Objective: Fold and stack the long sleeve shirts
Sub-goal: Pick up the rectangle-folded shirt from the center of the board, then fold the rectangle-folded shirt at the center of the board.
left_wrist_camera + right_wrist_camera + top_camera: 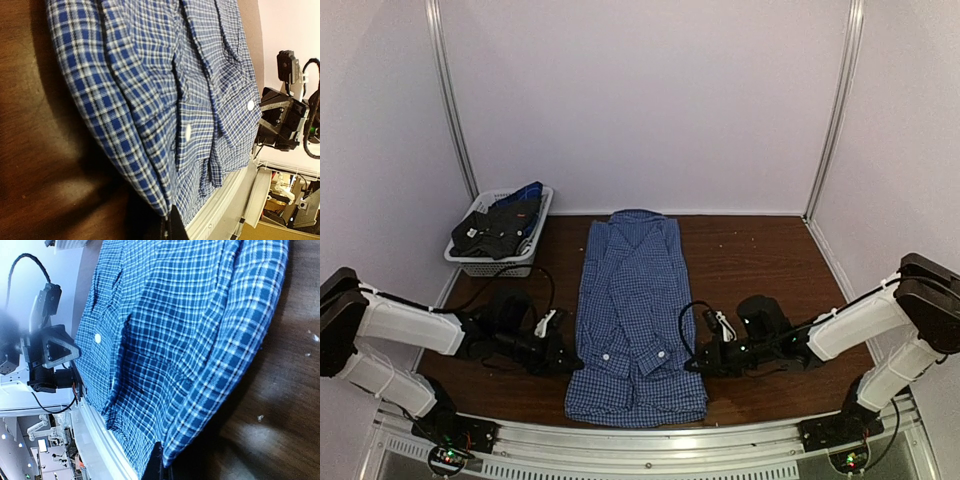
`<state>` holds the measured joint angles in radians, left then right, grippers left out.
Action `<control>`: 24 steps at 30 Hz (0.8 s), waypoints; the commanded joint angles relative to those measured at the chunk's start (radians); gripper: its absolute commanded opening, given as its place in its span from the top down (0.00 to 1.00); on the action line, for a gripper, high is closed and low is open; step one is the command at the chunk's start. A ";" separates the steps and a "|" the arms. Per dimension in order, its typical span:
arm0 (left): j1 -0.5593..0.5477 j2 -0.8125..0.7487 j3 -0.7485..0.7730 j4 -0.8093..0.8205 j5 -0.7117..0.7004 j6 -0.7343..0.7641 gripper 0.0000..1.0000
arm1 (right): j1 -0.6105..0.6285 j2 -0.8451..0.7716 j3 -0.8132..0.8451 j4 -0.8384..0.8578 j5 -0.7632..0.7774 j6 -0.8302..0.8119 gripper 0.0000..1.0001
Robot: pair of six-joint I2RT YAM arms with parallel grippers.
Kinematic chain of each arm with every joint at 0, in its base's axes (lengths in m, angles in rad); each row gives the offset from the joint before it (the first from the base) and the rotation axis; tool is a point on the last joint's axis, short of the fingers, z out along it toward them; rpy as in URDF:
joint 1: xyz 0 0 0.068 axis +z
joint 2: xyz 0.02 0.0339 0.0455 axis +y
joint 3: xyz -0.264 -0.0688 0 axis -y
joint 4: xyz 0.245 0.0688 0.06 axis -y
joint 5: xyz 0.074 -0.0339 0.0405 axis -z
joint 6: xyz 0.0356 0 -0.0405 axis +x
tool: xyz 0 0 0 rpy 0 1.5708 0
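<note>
Since each tool pinches only a thin side edge low in the frame, slipping is the main risk: if the left tool [564, 357] or the right tool [693, 361] has caught just the top layer, the folded layers could spill open once raised. Uneven lifting would also skew the fold. Both tools are pressed together on opposite edges of the long sleeve shirt [632, 300], with the arms stretched low and inward from the lower corners and the wrists close to the counter [760, 270]. That shirt lies flat at centre frame, collar toward the far wall. Farther off, at upper left, a white basket [470, 262] holds dark clothes.
</note>
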<state>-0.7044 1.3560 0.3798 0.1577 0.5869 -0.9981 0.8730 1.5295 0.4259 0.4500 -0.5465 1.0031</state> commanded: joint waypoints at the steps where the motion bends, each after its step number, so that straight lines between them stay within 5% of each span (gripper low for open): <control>1: -0.006 -0.066 -0.010 0.029 0.024 -0.026 1.00 | 0.006 -0.057 0.026 -0.018 0.012 0.006 1.00; 10: 0.069 -0.053 0.059 0.135 0.093 -0.139 1.00 | -0.063 -0.033 0.135 0.012 -0.042 0.029 1.00; 24: 0.266 0.269 0.221 0.396 0.082 -0.323 1.00 | -0.269 0.264 0.372 0.146 -0.043 0.071 1.00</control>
<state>-0.4805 1.5452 0.5545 0.4435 0.7029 -1.2869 0.6525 1.7203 0.7425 0.5377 -0.6128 1.0672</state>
